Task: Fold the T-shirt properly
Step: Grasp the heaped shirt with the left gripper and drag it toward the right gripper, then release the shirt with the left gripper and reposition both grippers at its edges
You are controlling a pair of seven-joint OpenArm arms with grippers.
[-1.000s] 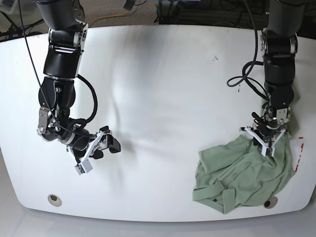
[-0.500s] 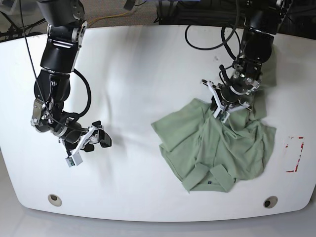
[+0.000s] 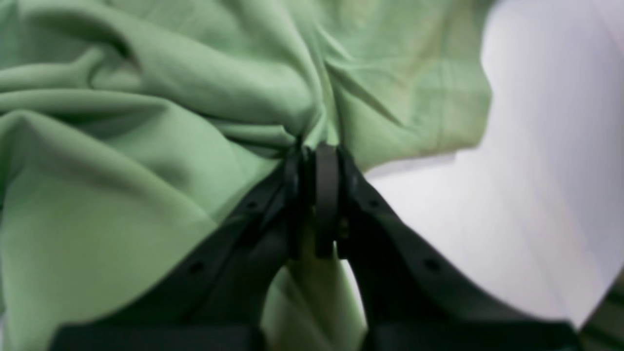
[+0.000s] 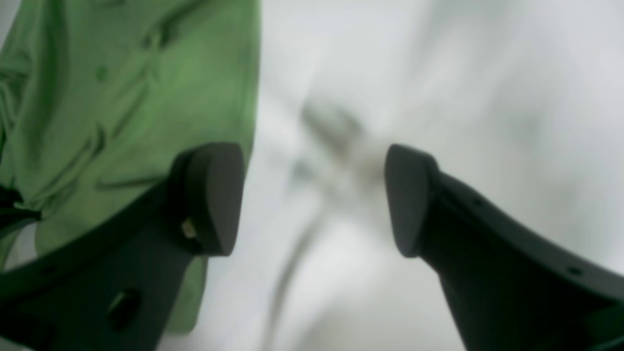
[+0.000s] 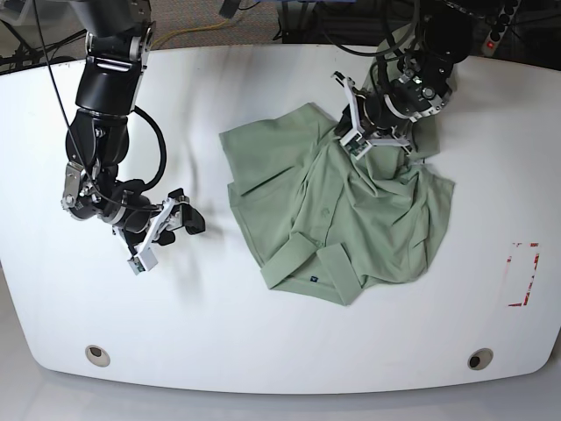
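Observation:
The pale green shirt (image 5: 351, 219) lies crumpled on the white table (image 5: 263, 351), right of centre, its collar (image 5: 302, 254) and small dark label toward the front. My left gripper (image 5: 355, 140) is shut on a bunch of the fabric at the shirt's far edge. In the left wrist view the closed jaws (image 3: 317, 151) pinch folds of the shirt (image 3: 146, 122). My right gripper (image 5: 171, 230) hovers open left of the shirt, apart from it. The right wrist view shows that gripper (image 4: 312, 200) with its pads wide apart, and the shirt (image 4: 122, 87) off to the left.
Two round grommets (image 5: 97, 354) (image 5: 479, 359) sit near the table's front edge. A red tape mark (image 5: 523, 274) is at the right. Cables and dark gear lie beyond the back edge (image 5: 263, 26).
My left gripper has dragged the shirt from the front right corner leftward and toward the back, spreading it out. The right arm has shifted slightly toward the back, still open.

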